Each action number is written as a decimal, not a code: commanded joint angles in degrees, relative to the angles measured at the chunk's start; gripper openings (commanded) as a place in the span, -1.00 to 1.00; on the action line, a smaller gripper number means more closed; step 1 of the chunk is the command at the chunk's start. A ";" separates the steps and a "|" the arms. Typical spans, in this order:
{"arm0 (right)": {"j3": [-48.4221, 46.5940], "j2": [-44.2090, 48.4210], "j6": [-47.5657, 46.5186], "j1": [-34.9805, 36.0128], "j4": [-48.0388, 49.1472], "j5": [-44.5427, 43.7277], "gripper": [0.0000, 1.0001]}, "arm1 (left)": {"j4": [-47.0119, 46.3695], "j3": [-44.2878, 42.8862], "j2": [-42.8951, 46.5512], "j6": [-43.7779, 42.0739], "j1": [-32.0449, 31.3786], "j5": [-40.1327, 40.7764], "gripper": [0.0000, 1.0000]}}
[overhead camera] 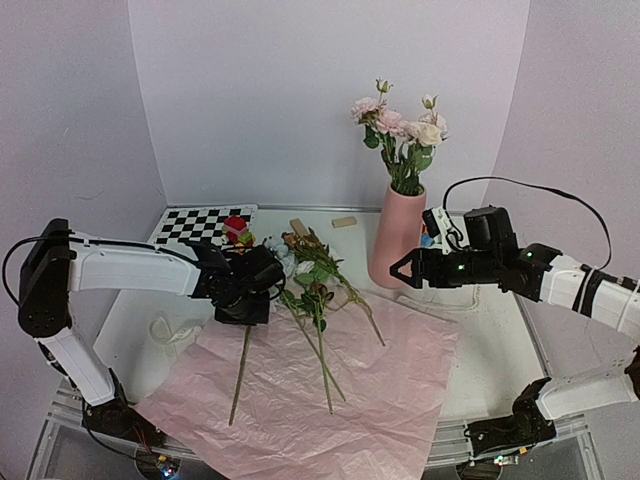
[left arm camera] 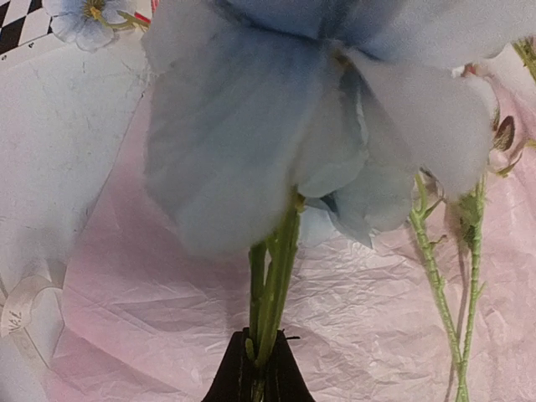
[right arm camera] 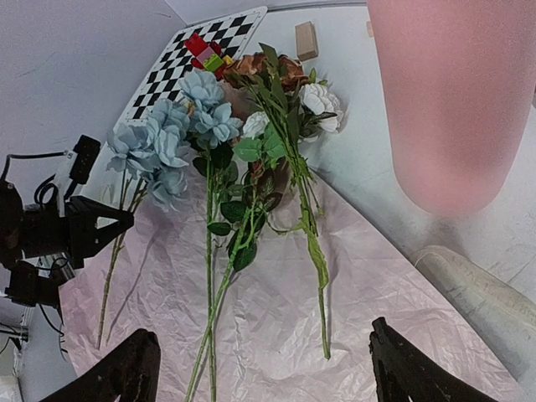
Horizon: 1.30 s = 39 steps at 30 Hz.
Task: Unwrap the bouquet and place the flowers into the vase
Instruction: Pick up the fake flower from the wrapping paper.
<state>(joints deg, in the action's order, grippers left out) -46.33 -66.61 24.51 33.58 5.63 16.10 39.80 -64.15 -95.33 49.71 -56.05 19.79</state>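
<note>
The long, green-stemmed artificial flowers (overhead camera: 318, 298) lie loose on the crinkled pink paper sheet (overhead camera: 300, 410). The sheet is spread flat over the near part of the white table (overhead camera: 500, 340). The flower heads point toward the far wall and the stems fan out toward the arms.

One of them, the light blue flower (left arm camera: 276, 126), fills most of the left wrist view as a blur, its top cut off by the frame. The left gripper (left arm camera: 255, 377) is clamped tight on that flower's thin green stems just below the bloom, and only its black fingertips show at the bottom edge. From above, the gripper's body hides much of the bloom, and the lower stem runs out over the paper.

The tall, matte pink cylindrical vase (overhead camera: 398, 240) stands upright just beyond the sheet's far right corner. It holds several pale pink and cream blooms (overhead camera: 400, 125). The right gripper (overhead camera: 397, 272) hovers beside the vase's base, jaws spread wide with nothing between them. In its own wrist view the vase is a blurred pink mass, cropped at the top and right. A translucent shape low on the right of that view is too indistinct to name.

A cream ribbon (overhead camera: 170, 330) lies on the table left of the sheet. A black-and-white checkerboard (overhead camera: 200, 225) sits at the far left with small red toy blocks (overhead camera: 237, 228) at its corner, and a pale wooden block (overhead camera: 344, 222) lies near the far wall.
</note>
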 commanded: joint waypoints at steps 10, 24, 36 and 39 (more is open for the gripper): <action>-2.92 -3.14 1.83 2.32 4.10 8.95 0.67 | 1.18 -7.61 16.15 -0.44 0.24 2.30 -1.00; -10.99 -10.80 12.22 16.19 18.72 11.66 0.40 | -22.63 -2.32 26.03 -4.87 0.32 -12.90 -0.99; -17.93 -13.88 13.78 20.81 22.14 11.36 0.14 | -41.39 4.44 29.04 -5.26 0.28 -24.32 -0.89; -19.23 -14.67 14.06 21.67 23.20 11.03 0.09 | -43.39 4.76 28.76 -5.25 0.23 -25.51 -0.89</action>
<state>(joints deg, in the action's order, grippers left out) -61.92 -80.18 37.77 54.03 24.55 26.59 5.29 -59.71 -68.10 45.78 -55.92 -1.78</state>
